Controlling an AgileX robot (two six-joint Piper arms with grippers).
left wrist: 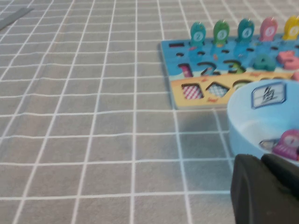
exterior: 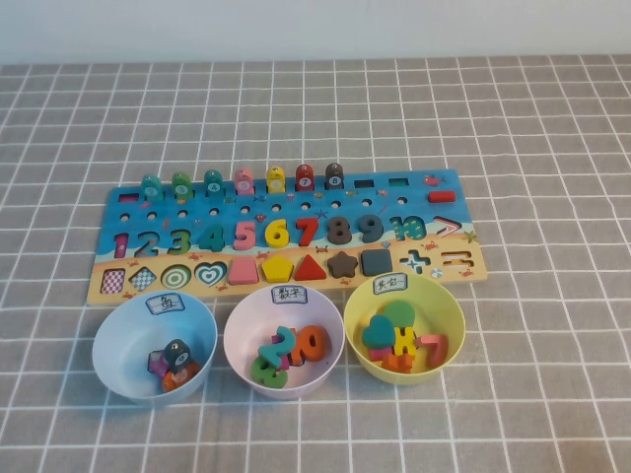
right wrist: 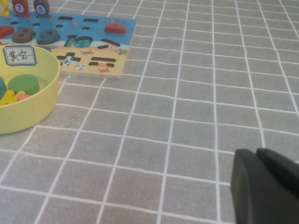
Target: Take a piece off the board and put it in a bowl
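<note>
Both arms parked off-board, L gripper point(left wrist: 266, 191) & R gripper point(right wrist: 264, 186) prob clenched; risk: teal peg point(exterior: 151, 186) sits tight beside green peg point(exterior: 181, 184), misgrab likely.

Grey tablecloth point(exterior: 552, 128) with white grid lines, plain pale wall point(exterior: 315, 25) behind, even light

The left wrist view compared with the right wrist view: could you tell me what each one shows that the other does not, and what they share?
Only the left wrist view shows the pale blue bowl, the teal fish piece standing at the board's end, and the left gripper low beside that bowl. Only the right wrist view shows the yellow bowl, the plus and equals cutouts, and the right gripper over bare cloth. Both show the board and the grey checked tablecloth.
</note>
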